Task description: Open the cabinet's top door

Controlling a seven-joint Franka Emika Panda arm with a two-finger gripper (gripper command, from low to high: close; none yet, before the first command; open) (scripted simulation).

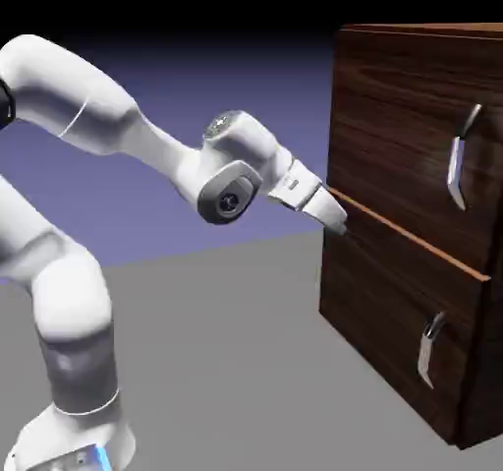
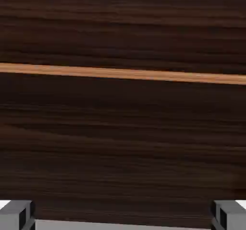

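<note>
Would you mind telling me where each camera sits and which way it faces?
Exterior view: beside the robot, facing the cabinet; white arm and gripper show.
Hand view: on the hand, facing the cabinet front; only grey fingertips show, set wide apart.
Shared: dark wood and the orange-brown dividing strip.

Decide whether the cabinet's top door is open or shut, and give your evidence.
Shut. In the exterior view the top door lies flush with the cabinet front, no gap showing at its edges. The gripper has open jaws, off the door's handle.
</note>
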